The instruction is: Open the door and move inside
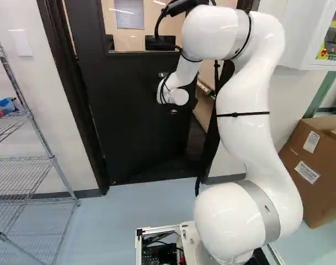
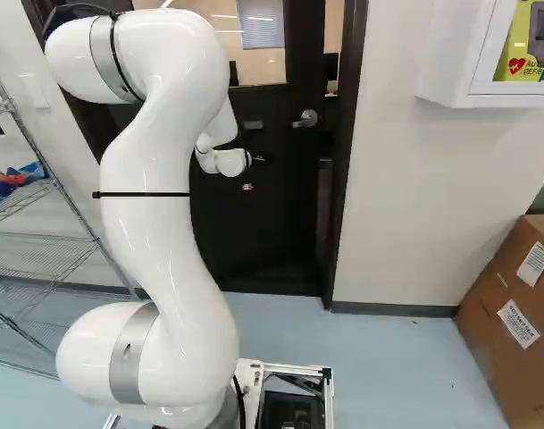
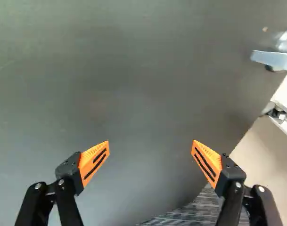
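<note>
Pushing the door (image 1: 136, 135) wider seems to be the job now, as it is part open. Next the arm (image 1: 242, 105) should push more, then all roll inside. The claw (image 3: 150, 147) is spread apart by the door and holds nothing. The handle (image 2: 305, 119), near the door's free edge, shows in the right base view but not in the left base view.

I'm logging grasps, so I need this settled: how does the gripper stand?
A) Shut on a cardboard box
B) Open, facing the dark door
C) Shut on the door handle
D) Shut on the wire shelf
B: in the wrist view the gripper has its fingers wide apart, gripping nothing, with the dark door ahead.
</note>
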Tool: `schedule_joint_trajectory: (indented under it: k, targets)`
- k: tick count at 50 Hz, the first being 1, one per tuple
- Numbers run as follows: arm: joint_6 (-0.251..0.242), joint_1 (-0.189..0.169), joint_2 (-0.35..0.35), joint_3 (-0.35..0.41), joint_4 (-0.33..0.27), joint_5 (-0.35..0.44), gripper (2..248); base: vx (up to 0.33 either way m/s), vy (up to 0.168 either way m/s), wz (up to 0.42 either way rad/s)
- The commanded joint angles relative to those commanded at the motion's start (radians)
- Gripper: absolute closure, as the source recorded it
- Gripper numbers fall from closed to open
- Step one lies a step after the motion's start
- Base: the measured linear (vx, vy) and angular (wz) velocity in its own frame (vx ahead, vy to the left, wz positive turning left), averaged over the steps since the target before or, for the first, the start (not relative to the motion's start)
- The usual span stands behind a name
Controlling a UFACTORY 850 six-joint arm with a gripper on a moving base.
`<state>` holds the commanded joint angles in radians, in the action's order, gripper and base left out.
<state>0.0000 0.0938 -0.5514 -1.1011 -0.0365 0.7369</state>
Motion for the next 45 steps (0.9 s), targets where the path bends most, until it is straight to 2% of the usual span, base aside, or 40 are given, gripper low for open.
schedule_joint_trajectory:
  k: [10, 45]
  targets:
    - [0.000, 0.023, -0.032, -0.042, -0.021, -0.003, 3, 0.000, 0.000, 0.000]
    - [0.000, 0.090, -0.149, -0.201, -0.022, -0.003, 3, 0.001, 0.000, -0.005]
